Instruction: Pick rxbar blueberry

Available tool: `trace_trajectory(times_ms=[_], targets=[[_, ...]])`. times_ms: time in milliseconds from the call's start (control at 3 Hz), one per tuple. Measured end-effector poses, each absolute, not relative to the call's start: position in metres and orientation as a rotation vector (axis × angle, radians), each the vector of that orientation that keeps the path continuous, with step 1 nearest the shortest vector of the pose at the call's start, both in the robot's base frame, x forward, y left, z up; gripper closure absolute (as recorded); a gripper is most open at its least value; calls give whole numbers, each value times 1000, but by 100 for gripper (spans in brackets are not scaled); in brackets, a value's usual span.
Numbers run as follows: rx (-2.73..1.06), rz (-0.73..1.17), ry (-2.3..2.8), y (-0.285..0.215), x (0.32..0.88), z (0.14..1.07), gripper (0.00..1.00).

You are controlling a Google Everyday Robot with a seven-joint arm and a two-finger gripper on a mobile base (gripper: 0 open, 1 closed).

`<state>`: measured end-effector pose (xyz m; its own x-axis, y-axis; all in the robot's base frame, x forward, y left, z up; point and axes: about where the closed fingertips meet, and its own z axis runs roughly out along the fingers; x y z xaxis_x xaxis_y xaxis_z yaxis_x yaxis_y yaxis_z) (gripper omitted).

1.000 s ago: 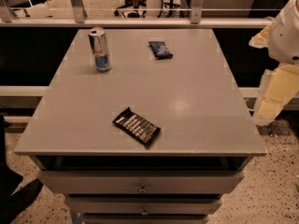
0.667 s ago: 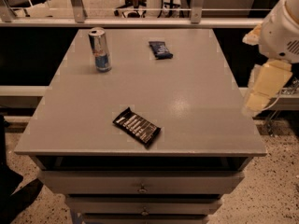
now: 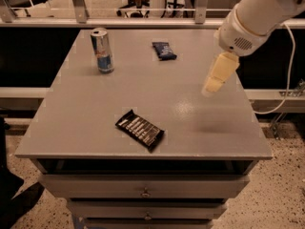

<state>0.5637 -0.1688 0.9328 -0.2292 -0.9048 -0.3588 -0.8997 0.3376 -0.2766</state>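
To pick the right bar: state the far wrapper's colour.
Wrapper: dark blue, pale lettering, camera view. Gripper hovers to its right, over the table.

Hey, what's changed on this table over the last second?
The arm swung in from beyond the table edge, so the pincer now hangs above the tabletop, closer to the rxbar blueberry. Nothing was grasped. The bar, the blue-and-silver can and the black wrapper stayed put.

A grey table (image 3: pixel 76 123) bears an upright can (image 3: pixel 102 50) towards the table's far left corner. A black wrapper (image 3: pixel 139 129) lies flat near the table's front edge.
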Motion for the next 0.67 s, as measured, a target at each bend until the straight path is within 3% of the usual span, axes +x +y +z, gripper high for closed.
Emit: trace_trajectory(times_ms=[333, 667], targets=[[-1468, 40, 2128, -143, 619, 921, 0], [-1468, 42, 2128, -143, 619, 920, 0]])
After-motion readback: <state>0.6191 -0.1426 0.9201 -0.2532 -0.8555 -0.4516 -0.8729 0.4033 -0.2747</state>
